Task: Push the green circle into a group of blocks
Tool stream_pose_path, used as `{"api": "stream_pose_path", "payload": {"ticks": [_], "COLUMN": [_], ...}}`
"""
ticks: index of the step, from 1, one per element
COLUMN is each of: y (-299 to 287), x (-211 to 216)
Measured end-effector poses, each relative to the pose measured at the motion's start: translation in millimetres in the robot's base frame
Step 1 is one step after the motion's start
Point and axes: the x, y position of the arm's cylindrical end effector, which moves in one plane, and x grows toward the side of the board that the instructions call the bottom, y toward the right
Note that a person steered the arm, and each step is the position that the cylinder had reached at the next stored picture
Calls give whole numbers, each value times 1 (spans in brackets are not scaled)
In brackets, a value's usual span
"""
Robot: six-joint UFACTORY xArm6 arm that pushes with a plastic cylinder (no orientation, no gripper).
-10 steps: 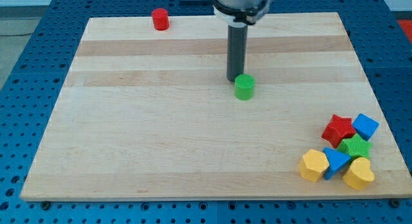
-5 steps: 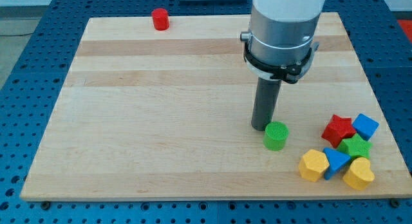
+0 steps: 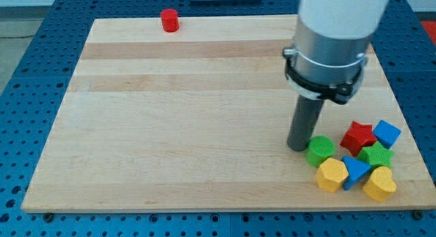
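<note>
- Lower right of the frame: green circle (image 3: 320, 150) sits on the tabletop (image 3: 170, 128), touching the yellow block (image 3: 332, 174) below it, just beside the red star (image 3: 358, 137).
- My tip (image 3: 298, 148) is just left of the green circle, touching or nearly so; I can't tell which.
- Cluster also has a green star (image 3: 376, 155), blue cube (image 3: 386, 133), blue triangle (image 3: 354, 171), yellow heart (image 3: 379, 184).
- Red cylinder (image 3: 169, 20) sits alone, upper left.
- End effector: plain rod, nothing held.
</note>
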Motion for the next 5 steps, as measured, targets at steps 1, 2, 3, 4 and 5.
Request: {"api": "stream_pose_path", "payload": {"ticks": [1, 2, 3, 4, 5], "y": [16, 22, 26, 34, 27], "x": [1, 1, 4, 12, 11]}}
